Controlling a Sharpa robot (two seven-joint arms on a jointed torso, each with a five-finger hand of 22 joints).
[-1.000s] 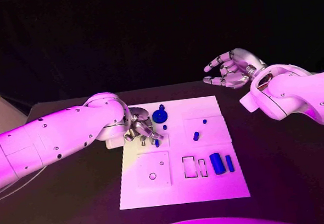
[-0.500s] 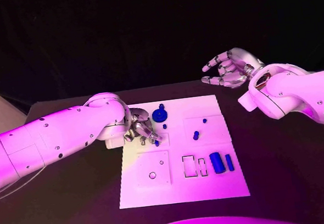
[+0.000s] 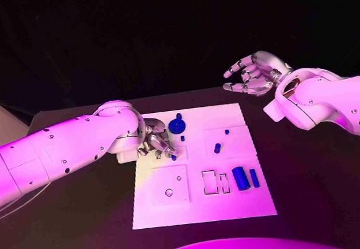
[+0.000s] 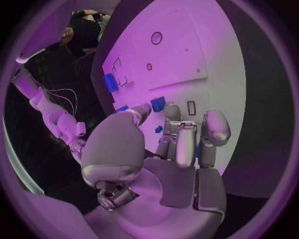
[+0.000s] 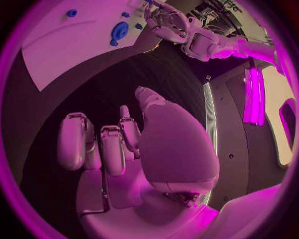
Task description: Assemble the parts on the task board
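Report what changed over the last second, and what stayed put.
Very little changed. The right hand, open and raised beyond the white task board, drifted slightly farther from the robot. The left hand stayed low over the board's far-left corner beside the round blue gear-like part. The blue cylinder and the other blue parts stayed put.

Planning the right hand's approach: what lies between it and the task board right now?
In the head view, only bare black table lies between the raised right hand and the task board's far corner; no parts sit there.
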